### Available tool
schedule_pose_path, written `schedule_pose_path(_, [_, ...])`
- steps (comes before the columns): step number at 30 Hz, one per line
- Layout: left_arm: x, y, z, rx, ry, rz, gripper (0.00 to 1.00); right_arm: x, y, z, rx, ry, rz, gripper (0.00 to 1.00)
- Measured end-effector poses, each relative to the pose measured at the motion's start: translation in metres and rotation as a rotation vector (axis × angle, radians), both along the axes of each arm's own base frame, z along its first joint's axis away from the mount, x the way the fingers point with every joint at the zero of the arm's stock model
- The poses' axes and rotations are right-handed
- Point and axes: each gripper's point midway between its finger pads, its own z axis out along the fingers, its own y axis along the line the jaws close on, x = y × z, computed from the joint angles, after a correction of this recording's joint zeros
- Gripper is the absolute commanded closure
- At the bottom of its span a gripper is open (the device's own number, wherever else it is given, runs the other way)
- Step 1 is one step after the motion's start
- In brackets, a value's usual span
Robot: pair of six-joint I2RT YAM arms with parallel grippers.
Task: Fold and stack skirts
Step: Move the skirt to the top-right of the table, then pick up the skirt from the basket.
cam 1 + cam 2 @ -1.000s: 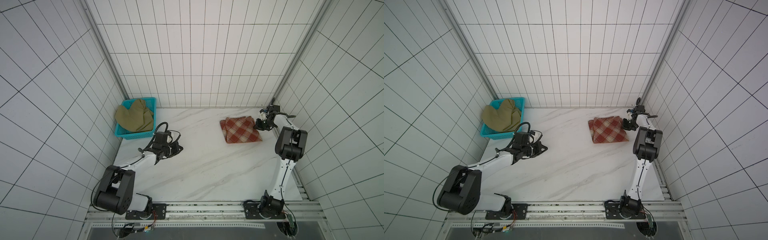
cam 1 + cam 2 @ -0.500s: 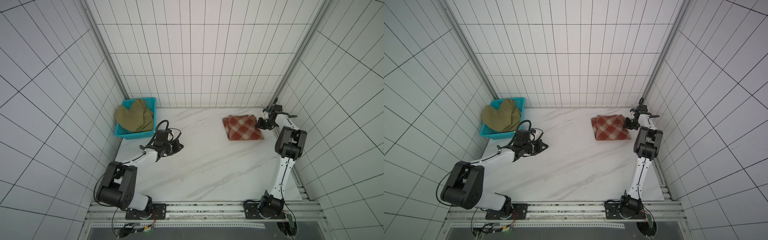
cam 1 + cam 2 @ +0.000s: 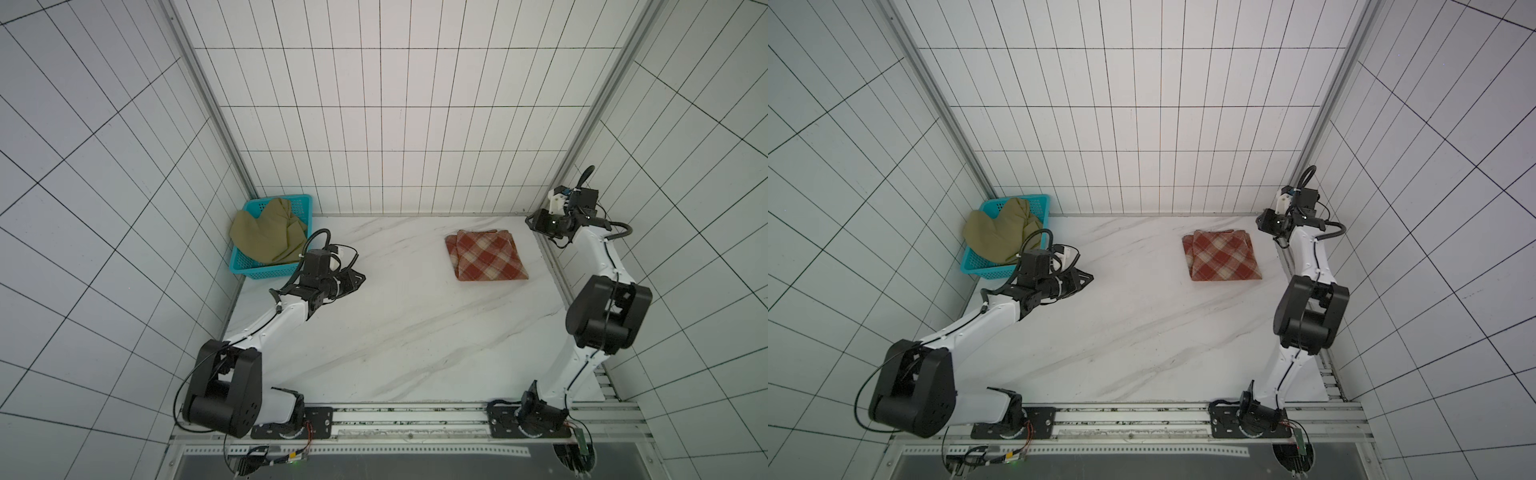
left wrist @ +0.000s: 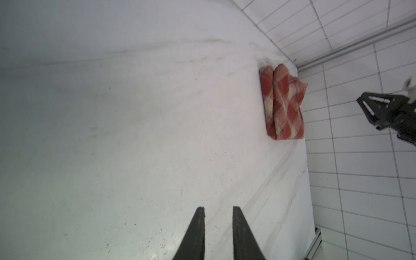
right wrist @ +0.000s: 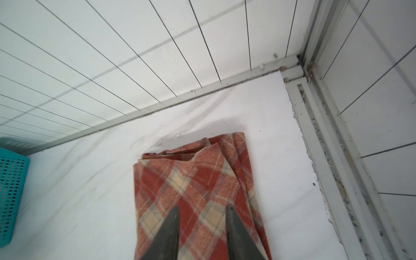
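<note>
plaid skirt point(image 3: 486, 255) — folded, far right on the table point(image 3: 395, 332); khaki skirt point(image 3: 266, 237) heaped in the basket point(image 3: 266, 272), far left. left gripper point(image 4: 218, 209) near the basket, right gripper point(image 5: 202, 208) beside the plaid skirt — both jaws narrowly parted, empty.

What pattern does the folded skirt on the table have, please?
The folded skirt is rust-red and cream plaid; right wrist view.

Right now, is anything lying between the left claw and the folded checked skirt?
No. Between the left claw and the checked skirt there is only bare white table, seen in the left wrist view and both top views.
</note>
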Motion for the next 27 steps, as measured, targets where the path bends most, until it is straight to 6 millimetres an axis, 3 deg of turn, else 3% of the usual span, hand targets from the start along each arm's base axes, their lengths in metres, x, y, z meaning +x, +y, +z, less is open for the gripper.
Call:
schedule_pose_path(3, [0.015,0.031,0.024,0.045,-0.059,0.096,0.49,-0.019,0.027,0.029,0.020,-0.109,0.018,0.61])
schedule_pose_path(5, [0.025,0.061,0.035,0.081,-0.083,0.190,0.48,-0.025,0.059,0.029,0.044,-0.128,0.070,0.61])
schedule_pose_path(8, [0.035,0.107,0.043,0.130,-0.091,0.327,0.48,-0.026,0.106,0.013,0.083,-0.102,0.157,0.62])
schedule_pose_path(10, [0.039,0.137,0.043,0.136,-0.056,0.392,0.48,-0.032,0.149,0.000,0.138,-0.087,0.242,0.62])
schedule_pose_path(13, [0.060,0.197,0.052,0.169,-0.047,0.527,0.48,-0.053,0.206,-0.018,0.240,-0.044,0.365,0.62])
schedule_pose_path(16, [0.079,0.228,0.058,0.235,-0.048,0.578,0.47,-0.076,0.251,-0.028,0.315,-0.012,0.469,0.64])
schedule_pose_path(20, [0.106,0.246,0.052,0.310,-0.017,0.576,0.47,-0.093,0.277,-0.020,0.364,-0.020,0.545,0.64])
schedule_pose_path(27, [0.141,0.281,0.001,0.402,0.139,0.584,0.47,-0.095,0.280,-0.010,0.372,-0.047,0.567,0.63])
